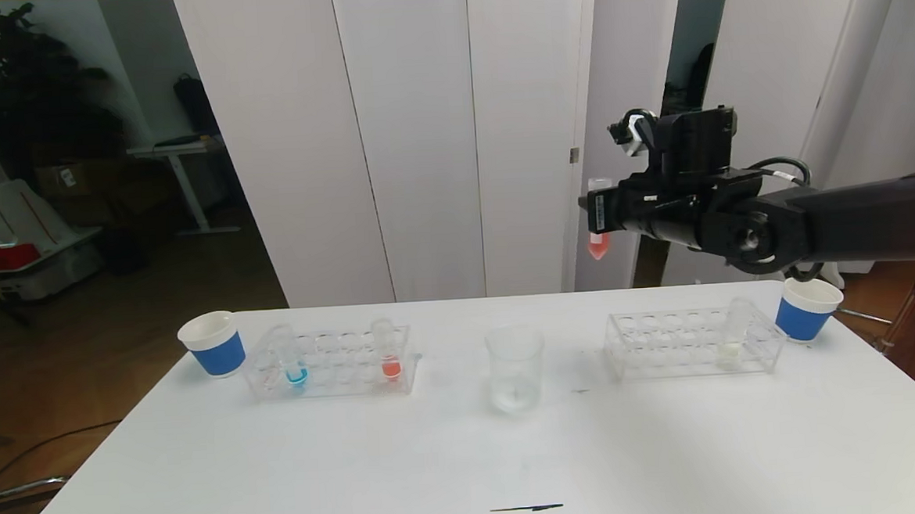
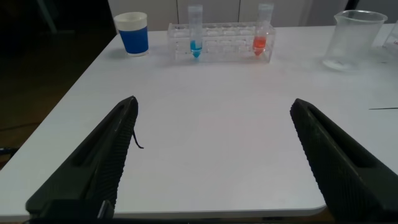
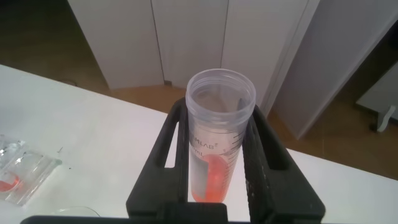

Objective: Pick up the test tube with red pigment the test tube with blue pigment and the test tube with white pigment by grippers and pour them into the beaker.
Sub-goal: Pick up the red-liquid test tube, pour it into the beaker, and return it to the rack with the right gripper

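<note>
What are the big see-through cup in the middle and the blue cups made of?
The beaker looks like clear glass or plastic, hard to say which: you see the table through it. The two blue cups look like paper: matte, blue sides, white rims.

Robot test room set up as lab bench inside office-like space. Shown by: white table (image 1: pixel 281 470), clear tube racks (image 1: pixel 330 365), beaker (image 1: pixel 516 367), paper cups (image 1: pixel 213 344), white partition panels (image 1: pixel 412 134), desk (image 1: pixel 174 150), potted plant (image 1: pixel 25 84), stored clutter (image 1: pixel 27 264) behind.
</note>
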Action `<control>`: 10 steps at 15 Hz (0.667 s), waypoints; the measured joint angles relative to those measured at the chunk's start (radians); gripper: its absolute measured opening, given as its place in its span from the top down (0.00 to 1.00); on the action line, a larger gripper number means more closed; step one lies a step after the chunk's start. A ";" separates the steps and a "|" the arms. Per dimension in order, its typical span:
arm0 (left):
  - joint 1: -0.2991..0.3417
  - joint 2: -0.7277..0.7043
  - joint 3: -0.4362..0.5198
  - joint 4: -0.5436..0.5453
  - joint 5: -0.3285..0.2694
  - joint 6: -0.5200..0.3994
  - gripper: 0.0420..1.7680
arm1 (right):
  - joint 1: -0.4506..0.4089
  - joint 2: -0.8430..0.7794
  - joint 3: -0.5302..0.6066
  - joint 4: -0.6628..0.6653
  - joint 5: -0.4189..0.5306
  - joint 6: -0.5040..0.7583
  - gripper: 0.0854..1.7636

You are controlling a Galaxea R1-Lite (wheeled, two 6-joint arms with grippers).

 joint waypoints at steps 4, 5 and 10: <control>0.000 0.000 0.000 0.000 0.000 0.000 0.01 | 0.009 0.014 0.079 -0.118 0.071 -0.199 0.71; 0.000 0.000 0.000 0.000 0.000 0.000 0.01 | 0.011 0.015 0.107 -0.201 0.087 -0.249 0.71; 0.000 0.000 0.000 0.000 0.000 0.000 0.01 | 0.060 0.037 0.220 -0.559 0.232 -0.418 0.71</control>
